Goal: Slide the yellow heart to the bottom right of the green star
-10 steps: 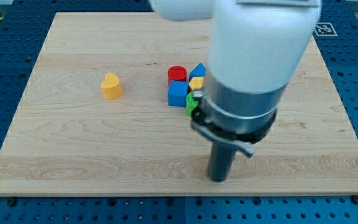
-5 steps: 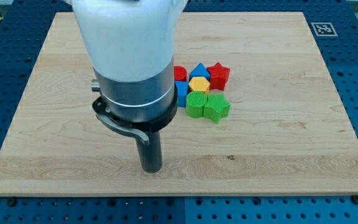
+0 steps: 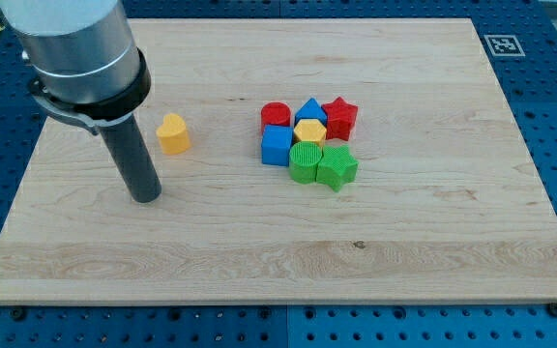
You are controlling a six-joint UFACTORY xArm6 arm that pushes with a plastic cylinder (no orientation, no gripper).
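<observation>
The yellow heart point(image 3: 173, 133) stands alone on the wooden board, left of the middle. The green star point(image 3: 337, 167) sits at the lower right of a tight cluster of blocks right of the middle. My tip point(image 3: 146, 197) rests on the board below and a little left of the yellow heart, a short gap apart from it. The arm's body covers the view's top left.
The cluster holds a red cylinder point(image 3: 276, 116), a blue triangle point(image 3: 309, 109), a red star point(image 3: 340, 117), a blue cube point(image 3: 277, 146), a yellow hexagon point(image 3: 308, 131) and a green cylinder point(image 3: 306, 162). The board's point(image 3: 433, 251) left edge is close to the arm.
My tip has swept from the lower right of the cluster across to the left, ending below-left of the yellow heart. The blocks have not moved.
</observation>
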